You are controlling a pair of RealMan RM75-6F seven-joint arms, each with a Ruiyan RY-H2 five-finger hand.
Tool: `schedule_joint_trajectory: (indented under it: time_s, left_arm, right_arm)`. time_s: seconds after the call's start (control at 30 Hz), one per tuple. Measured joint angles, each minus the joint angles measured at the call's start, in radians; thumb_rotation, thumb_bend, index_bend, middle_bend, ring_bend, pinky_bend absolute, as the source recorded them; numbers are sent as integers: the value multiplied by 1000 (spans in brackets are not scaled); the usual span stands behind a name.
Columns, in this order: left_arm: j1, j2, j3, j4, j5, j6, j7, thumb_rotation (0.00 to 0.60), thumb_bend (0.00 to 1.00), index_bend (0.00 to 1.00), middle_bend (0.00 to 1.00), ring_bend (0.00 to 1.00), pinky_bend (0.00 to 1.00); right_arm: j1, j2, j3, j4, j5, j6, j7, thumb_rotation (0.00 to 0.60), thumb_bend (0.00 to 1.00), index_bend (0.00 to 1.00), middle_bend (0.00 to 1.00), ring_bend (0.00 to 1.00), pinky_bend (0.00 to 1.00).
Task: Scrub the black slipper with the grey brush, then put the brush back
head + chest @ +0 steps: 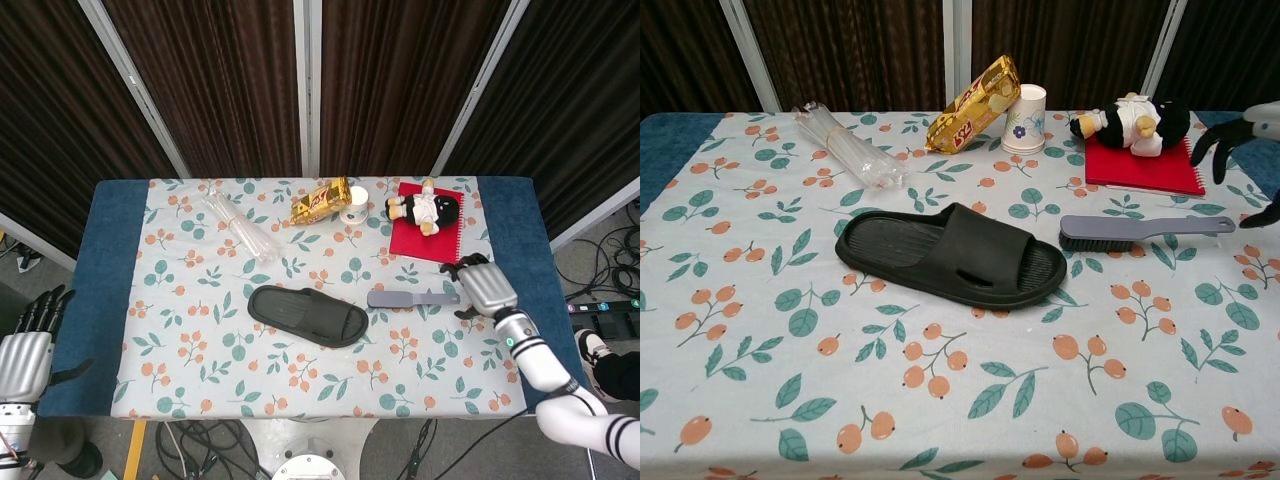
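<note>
Right hand point(484, 286), fingers spread and holding nothing, hovers just past the handle end of the grey brush point(412, 298) lying beside the black slipper point(308, 315); a clumsy close could skid the flat handle away or nudge the red notebook point(425, 238).
</note>
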Motion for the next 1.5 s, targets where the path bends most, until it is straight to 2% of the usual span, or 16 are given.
schedule_joint_trajectory:
  time_s: [0.13, 0.3, 0.97, 1.13, 1.33, 1.43, 1.5]
  left_arm:
    - [0, 1, -1, 5, -6, -5, -4, 600, 143, 101, 147, 25, 120]
    - [3, 0, -1, 13, -8, -2, -11, 600, 143, 101, 144, 25, 120]
    - [21, -8, -3, 24, -21, 14, -16, 600, 143, 101, 143, 25, 120]
    - [31, -10, -1, 31, -24, 21, -23, 600, 143, 101, 143, 25, 120]
    - [37, -19, -2, 44, -24, 29, -33, 600, 143, 101, 144, 24, 120]
    - [39, -21, -3, 45, -25, 29, -36, 600, 143, 101, 143, 24, 120]
    - [41, -23, -3, 48, -26, 30, -41, 600, 143, 101, 143, 25, 120]
  right_arm:
    - [39, -68, 2, 85, 41, -65, -9, 600, 0, 372, 414, 253, 275]
    - [72, -121, -4, 147, 64, -110, -2, 600, 0, 403, 445, 285, 320]
    - [120, -146, -33, 173, 112, -217, 43, 600, 1, 491, 560, 427, 533]
    - [124, -142, -30, 165, 115, -247, 96, 600, 17, 550, 618, 523, 665]
    - [135, -130, -25, 151, 110, -296, 168, 600, 37, 669, 716, 688, 873]
    - [143, -127, -23, 145, 110, -306, 181, 600, 72, 746, 768, 755, 942]
    - [147, -129, -23, 143, 114, -303, 179, 600, 135, 817, 808, 793, 982]
